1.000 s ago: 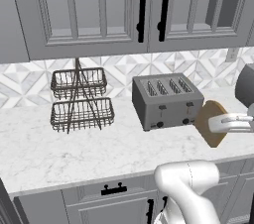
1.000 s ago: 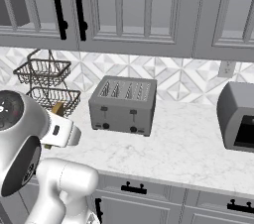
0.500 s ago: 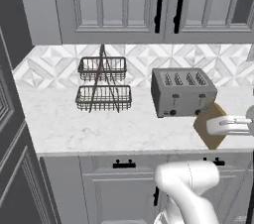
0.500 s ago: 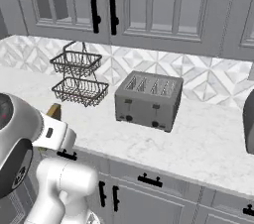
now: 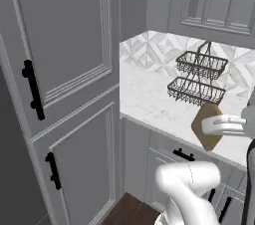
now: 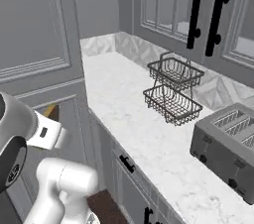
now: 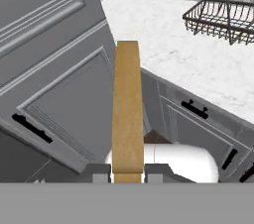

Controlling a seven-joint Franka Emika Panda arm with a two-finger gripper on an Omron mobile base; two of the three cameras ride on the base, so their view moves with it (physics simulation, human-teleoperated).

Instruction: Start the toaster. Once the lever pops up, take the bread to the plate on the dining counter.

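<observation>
We see the bread [image 7: 127,114] held edge-on between the two dark fingertips of the gripper [image 7: 127,172] in the hand view; the fingers are clamped on its lower edge, one on each flat side, and the slice rises straight up from them; it is tan-brown with a slightly darker edge. In the left base view the same bread [image 5: 207,125] hangs in the air in front of the counter edge, gripped by the white hand on its right side, with its broad face turned toward the camera; in the right base view we see only a small corner of it [image 6: 51,112] above the white hand, in front of the tall grey cabinet.

We cannot read any brand, label or writing on anything here.

Behind the bread there is the white marble-look counter [image 5: 144,94], and on it a two-tier black wire basket [image 5: 198,79]; both tiers seem empty, as far as we can tell. In the right base view the basket [image 6: 173,91] stands between the corner of the counter and the toaster [image 6: 228,143], which is grey, with open slots on top and round black knobs on its front; we cannot make out the lever; the slots that we can see look empty.

To the left stands a tall grey cabinet [image 5: 64,94] with black bar handles; below the counter are grey drawers with black handles [image 7: 194,110]; above it hang upper cabinets [image 6: 208,15] with long black handles.
</observation>
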